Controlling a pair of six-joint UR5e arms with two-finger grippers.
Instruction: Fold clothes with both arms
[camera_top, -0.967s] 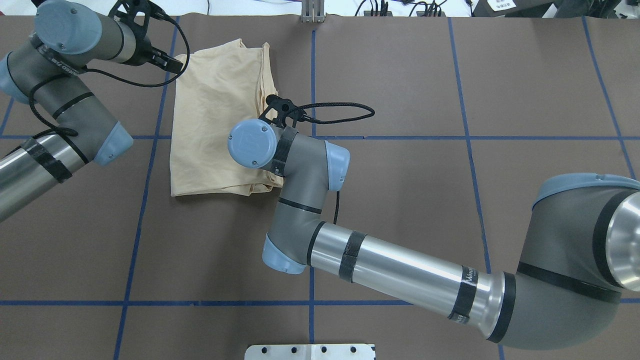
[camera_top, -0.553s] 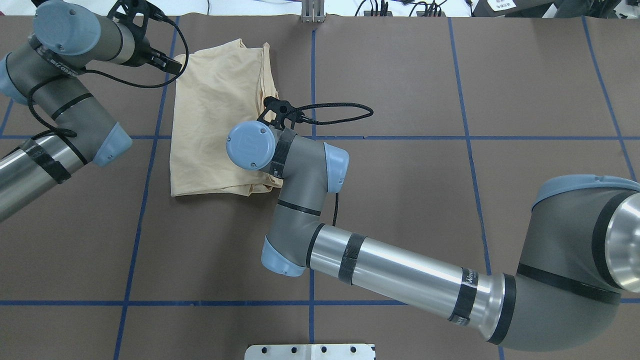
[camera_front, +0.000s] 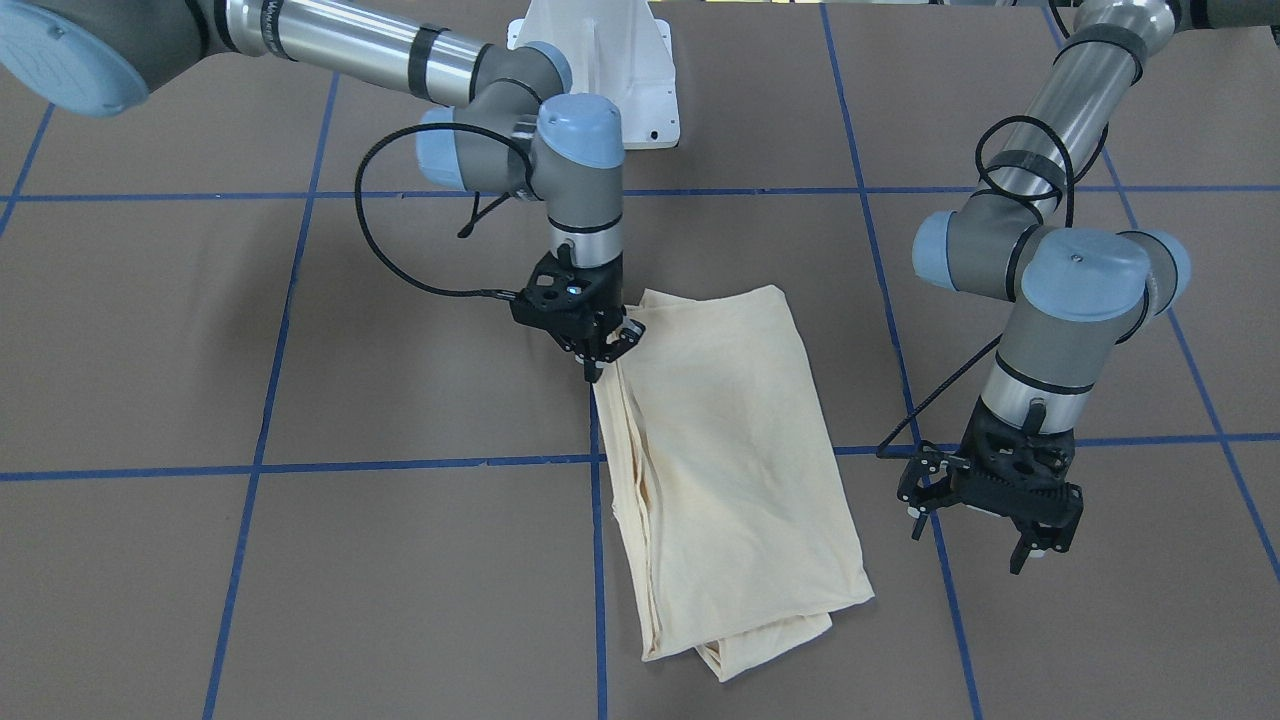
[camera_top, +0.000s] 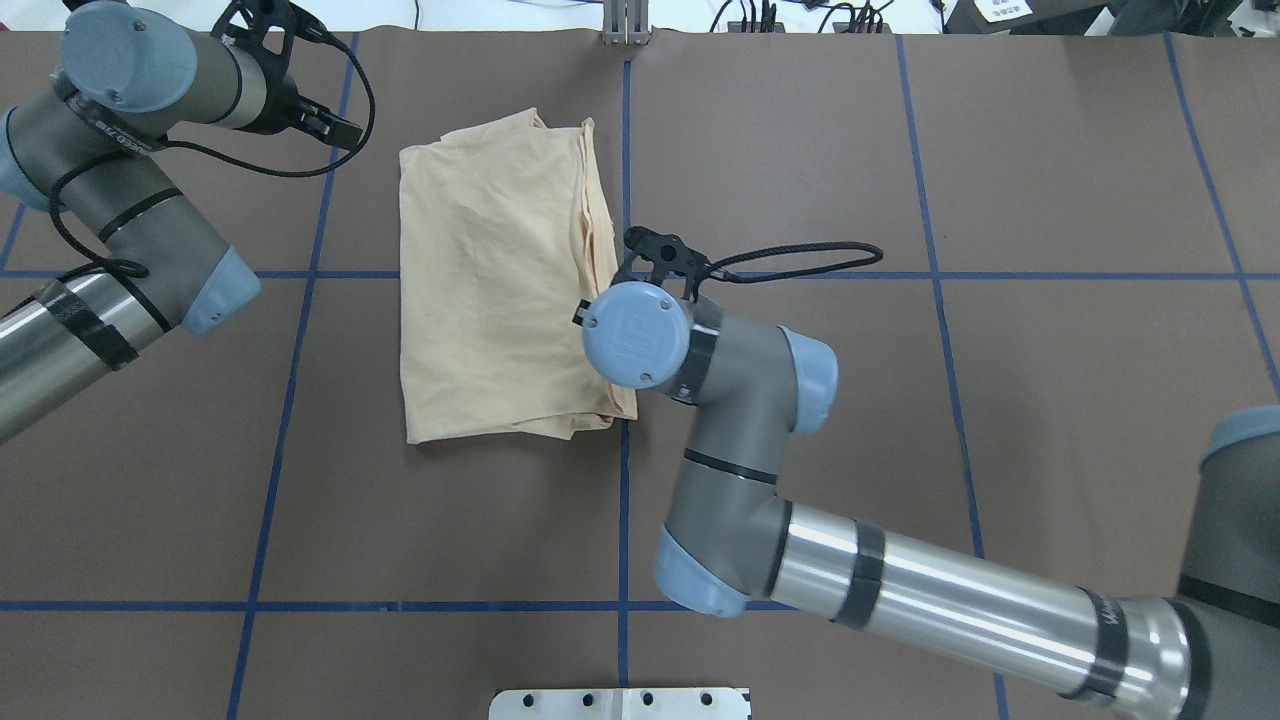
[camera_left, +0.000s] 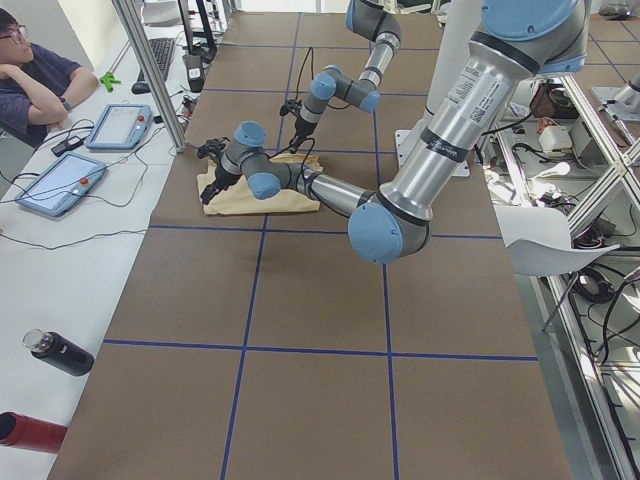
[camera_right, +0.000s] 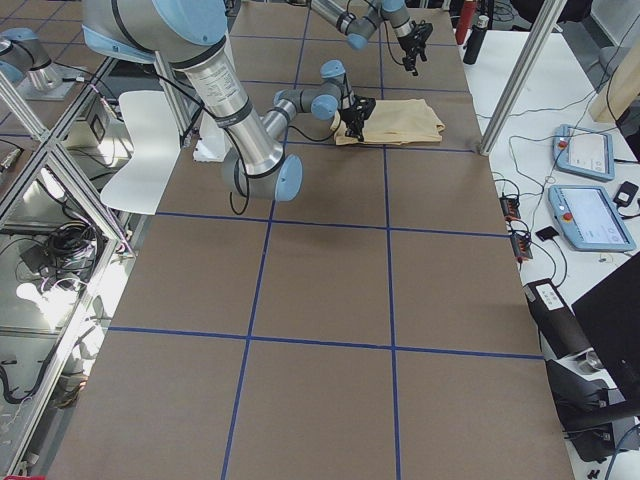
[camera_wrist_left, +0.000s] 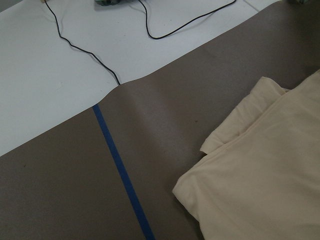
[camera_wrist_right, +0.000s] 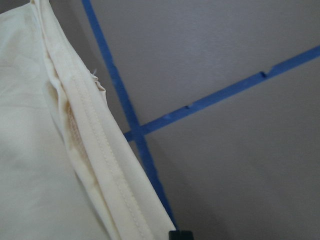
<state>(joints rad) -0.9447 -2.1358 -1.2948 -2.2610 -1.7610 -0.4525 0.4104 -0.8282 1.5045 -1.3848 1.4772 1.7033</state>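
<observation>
The pale cream-yellow thin shirt (camera_top: 490, 300) lies folded in a long rectangle near the middle of the brown blue-taped counter (camera_top: 950, 420). The right black two-finger claw (camera_front: 603, 355) is closed, pinching the shirt's long edge near one corner. The left black two-finger claw (camera_front: 968, 543) is spread wide and empty, just beside the shirt.

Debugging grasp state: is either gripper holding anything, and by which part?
Right gripper appears to pinch the shirt at its long side edge; left gripper is open, empty.
</observation>
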